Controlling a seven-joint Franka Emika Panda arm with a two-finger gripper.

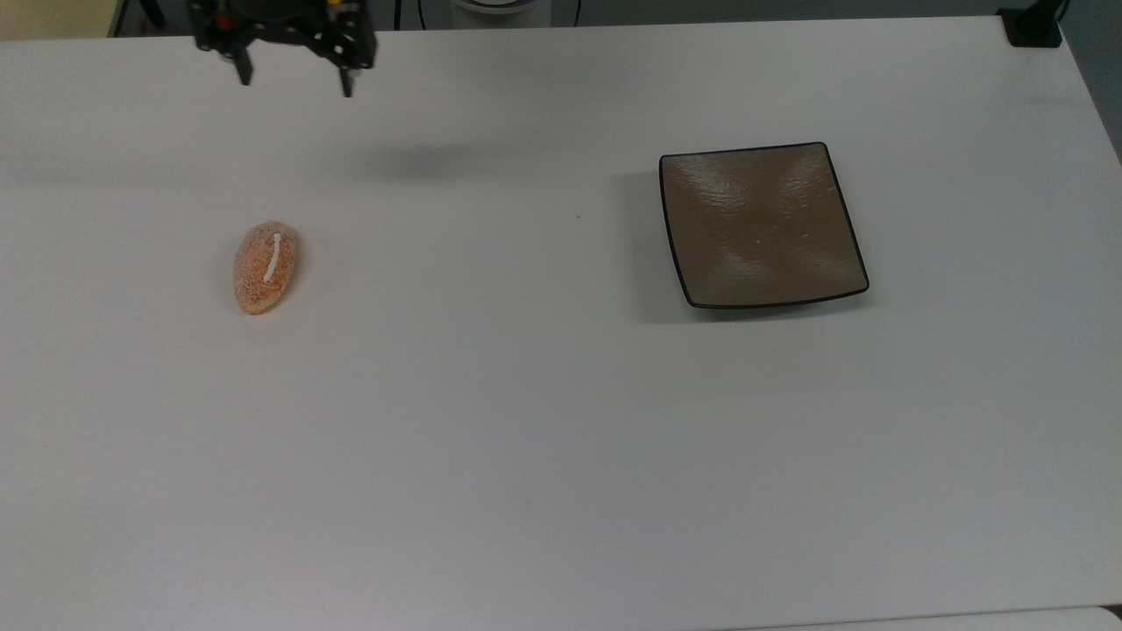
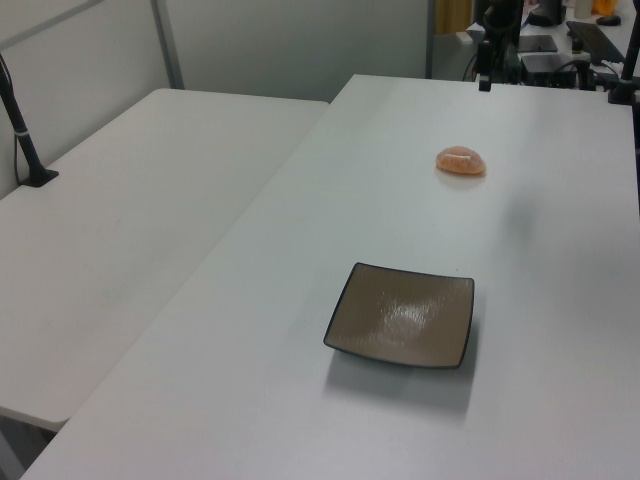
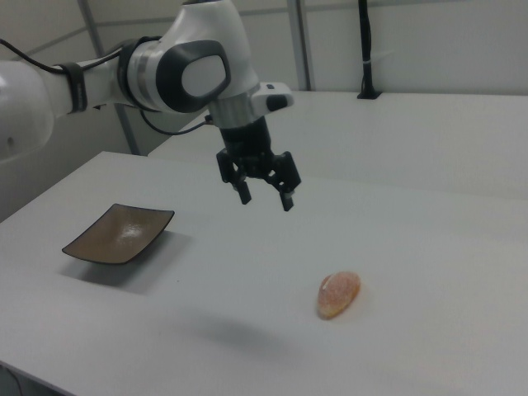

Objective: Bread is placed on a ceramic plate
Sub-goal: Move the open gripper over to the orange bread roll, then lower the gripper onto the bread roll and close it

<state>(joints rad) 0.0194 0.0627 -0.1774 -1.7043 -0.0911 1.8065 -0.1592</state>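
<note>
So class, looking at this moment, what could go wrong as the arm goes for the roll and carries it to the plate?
1. The small oval orange-tan bread lies slanted in the top view; the open black two-finger gripper may close off-centre and push it away.
2. The square brown ceramic plate sits far across the white table, so a weak grip may drop the roll.

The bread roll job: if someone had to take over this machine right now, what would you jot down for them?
Gripper: jaws open, empty, hanging in the air above the white table.
Bread roll: lying on the table at the top view's left, untouched.
Square brown plate: at the top view's right, nothing on it.
Done: nothing placed yet.
Left: lower onto the roll, grasp it, carry it across, set it on the plate.
</note>
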